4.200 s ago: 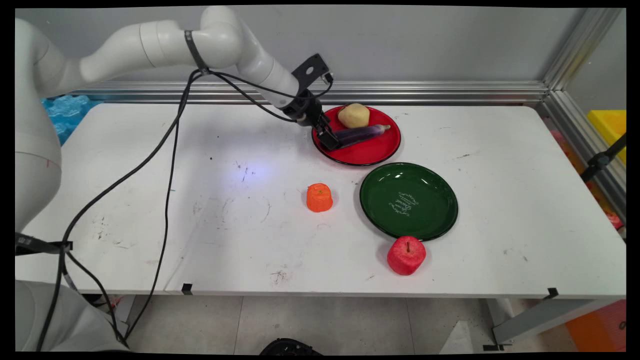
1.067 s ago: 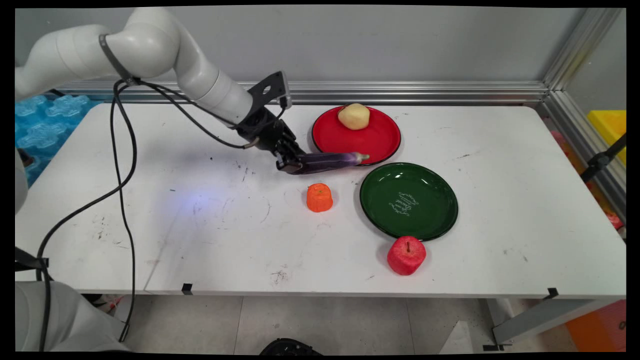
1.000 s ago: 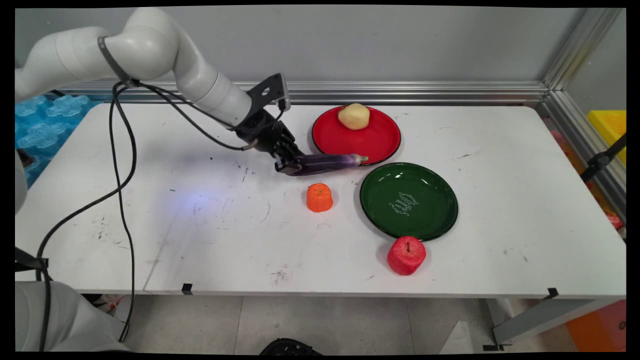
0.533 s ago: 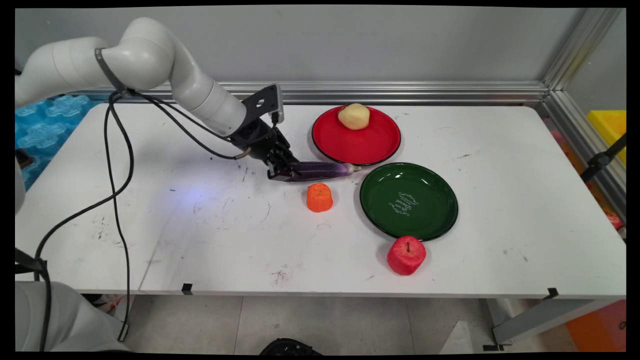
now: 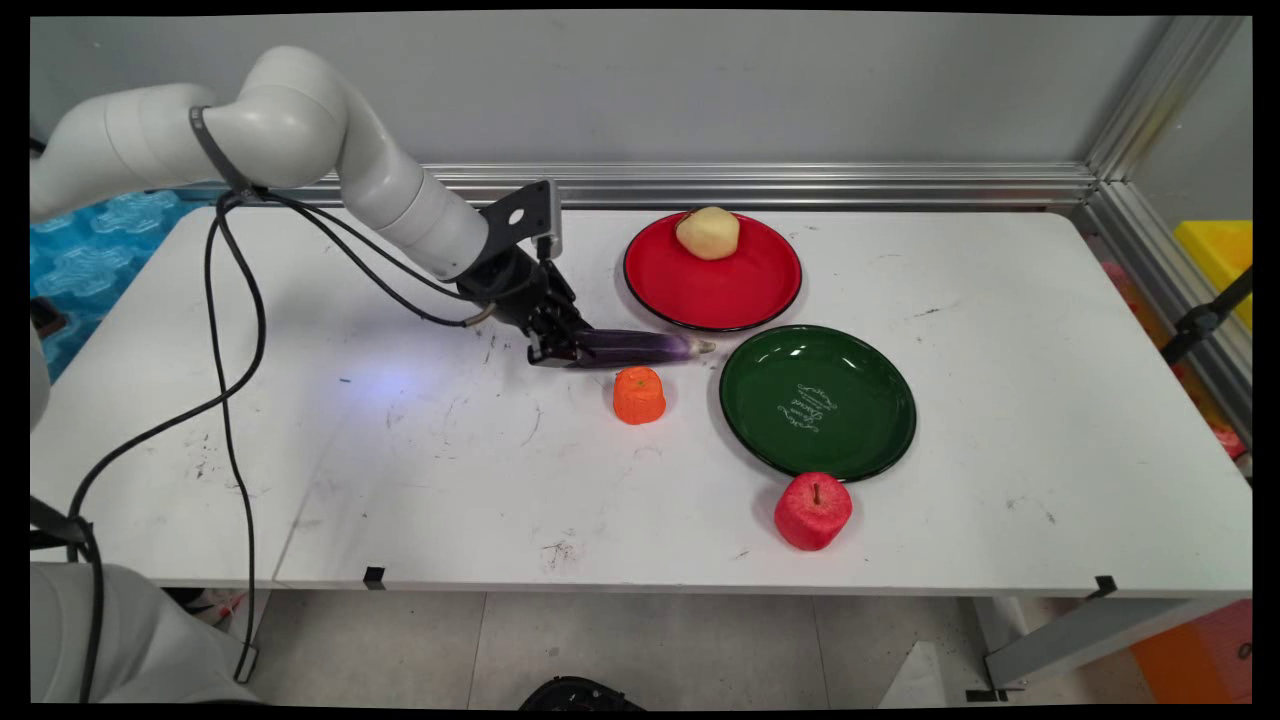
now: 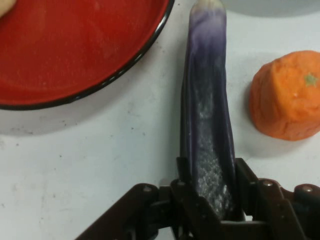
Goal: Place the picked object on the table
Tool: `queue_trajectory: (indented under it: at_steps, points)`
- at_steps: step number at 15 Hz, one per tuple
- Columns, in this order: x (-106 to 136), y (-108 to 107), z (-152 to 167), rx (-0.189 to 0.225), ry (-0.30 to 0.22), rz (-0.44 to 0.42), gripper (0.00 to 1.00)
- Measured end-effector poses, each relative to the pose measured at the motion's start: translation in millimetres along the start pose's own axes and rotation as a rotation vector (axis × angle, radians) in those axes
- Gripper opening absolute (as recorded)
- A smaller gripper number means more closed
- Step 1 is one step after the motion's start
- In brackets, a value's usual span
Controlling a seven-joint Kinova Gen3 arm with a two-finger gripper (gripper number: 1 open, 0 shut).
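The claw is clamped on the thick end of a purple eggplant, one finger on each side of it. The eggplant stretches straight out ahead of the claw, low over the white table; whether it touches the table cannot be told. In the hand view a red plate lies to the left of the eggplant, close by but apart, and an orange fruit sits to its right, also apart. Past the eggplant's tip lies a green plate. A yellowish potato rests on the red plate's far side. A red apple stands well away, just beside the green plate.
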Motion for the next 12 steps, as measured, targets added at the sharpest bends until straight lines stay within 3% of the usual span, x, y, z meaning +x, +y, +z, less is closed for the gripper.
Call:
queue_trajectory:
  at_steps: [7,8,12]
  points:
    - [-3.1,1.0,3.0,-0.002,0.000,0.018,0.00]
    - [-3.1,1.1,3.3,-0.002,0.000,0.018,1.00]
    - [-2.3,0.4,4.5,0.003,0.004,0.010,1.00]
